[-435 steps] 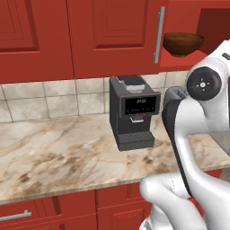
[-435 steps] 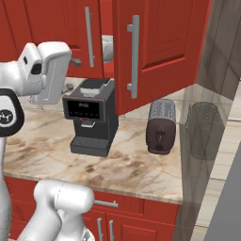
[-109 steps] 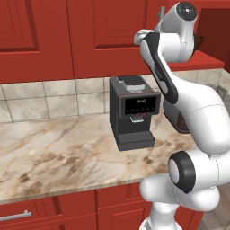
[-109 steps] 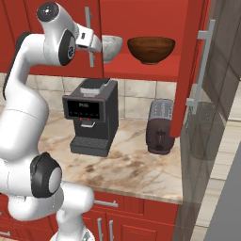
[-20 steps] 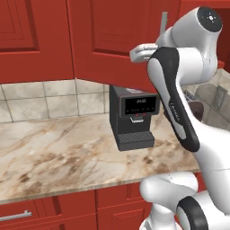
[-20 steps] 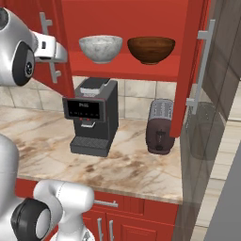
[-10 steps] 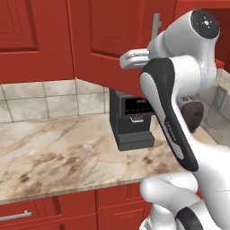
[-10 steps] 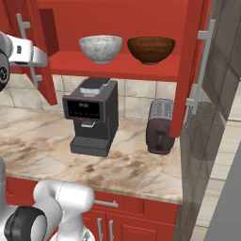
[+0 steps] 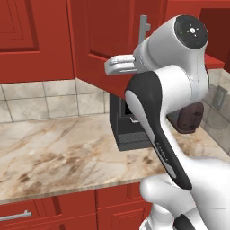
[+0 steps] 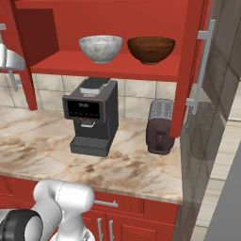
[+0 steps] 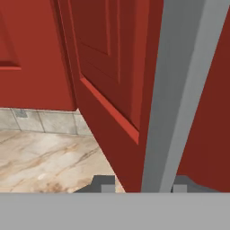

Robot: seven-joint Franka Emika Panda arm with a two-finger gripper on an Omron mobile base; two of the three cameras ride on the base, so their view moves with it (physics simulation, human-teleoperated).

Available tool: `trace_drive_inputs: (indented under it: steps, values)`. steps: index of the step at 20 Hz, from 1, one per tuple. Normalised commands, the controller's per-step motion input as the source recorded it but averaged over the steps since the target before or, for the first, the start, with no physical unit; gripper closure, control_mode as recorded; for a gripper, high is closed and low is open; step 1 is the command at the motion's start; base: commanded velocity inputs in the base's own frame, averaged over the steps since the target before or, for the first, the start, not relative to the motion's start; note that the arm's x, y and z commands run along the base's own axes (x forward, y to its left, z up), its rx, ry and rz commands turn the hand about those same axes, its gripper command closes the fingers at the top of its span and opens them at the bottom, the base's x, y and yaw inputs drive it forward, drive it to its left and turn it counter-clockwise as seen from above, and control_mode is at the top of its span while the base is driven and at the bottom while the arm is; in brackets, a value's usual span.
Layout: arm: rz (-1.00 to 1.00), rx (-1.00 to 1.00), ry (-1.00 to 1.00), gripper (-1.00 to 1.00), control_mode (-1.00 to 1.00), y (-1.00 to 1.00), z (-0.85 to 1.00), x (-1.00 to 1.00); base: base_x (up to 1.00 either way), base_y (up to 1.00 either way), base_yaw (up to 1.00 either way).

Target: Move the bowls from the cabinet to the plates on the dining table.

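The grey-white marbled bowl (image 10: 100, 48) and the dark brown bowl (image 10: 151, 49) stand side by side on the red shelf (image 10: 108, 65) of the cabinet. My gripper (image 11: 143, 183) is at the cabinet's left door (image 9: 108, 49). Its long silver handle (image 11: 175, 90) runs up between my fingertips. The right fingertip (image 11: 182, 183) lies against the bar, and the left one (image 11: 103, 183) stands a little off it. The door hangs swung out over the counter. The plates and the dining table are out of view.
The cabinet's right door (image 10: 186, 70) stands open with its bar handle (image 10: 202, 66) sticking out. Under the shelf, a black coffee machine (image 10: 92, 115) and a dark toaster (image 10: 160, 126) stand on the marble counter (image 10: 42, 146). Red drawer fronts (image 9: 49, 211) run below.
The left cabinet door has swung further open, out over the counter. My arm and gripper have moved left with its handle. The bowls have not moved.
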Motion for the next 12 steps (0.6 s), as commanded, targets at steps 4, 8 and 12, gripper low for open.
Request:
trace_drive_inputs:
  steps: [4,8,12]
  values:
    - [0.00,0.00,0.00,1.00,-1.00,0.55,-0.09,-0.15,0.00,0.00,0.00]
    - [0.00,0.00,0.00,1.00,-1.00,0.53,-0.07,-0.06,0.00,0.00,0.00]
    - [0.00,0.00,0.00,1.00,-1.00,0.50,-0.08,-0.01,0.00,0.00,0.00]
